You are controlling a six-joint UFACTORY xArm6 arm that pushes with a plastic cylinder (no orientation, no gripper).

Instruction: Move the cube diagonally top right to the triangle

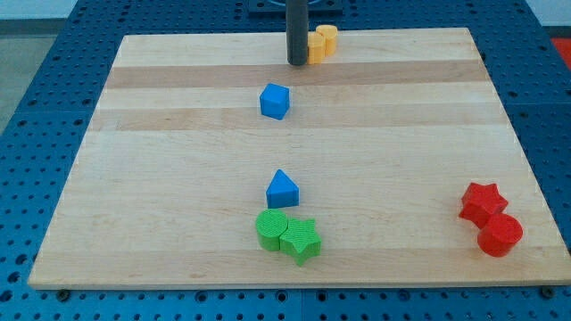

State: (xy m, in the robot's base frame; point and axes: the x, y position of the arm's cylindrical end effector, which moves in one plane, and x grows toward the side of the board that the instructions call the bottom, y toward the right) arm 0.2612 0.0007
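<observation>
A blue cube (275, 101) sits on the wooden board (161, 178) a little above the middle. A blue triangle (282, 189) lies below it, near the view's bottom centre. My tip (297, 62) is the lower end of the dark rod at the view's top centre. It stands above and slightly right of the cube, apart from it, and right beside the yellow blocks.
Two yellow blocks (321, 41) sit at the board's top edge, just right of the rod. A green cylinder (271, 229) and a green star (302, 240) lie below the triangle. A red star (482, 202) and a red cylinder (500, 235) sit at the bottom right.
</observation>
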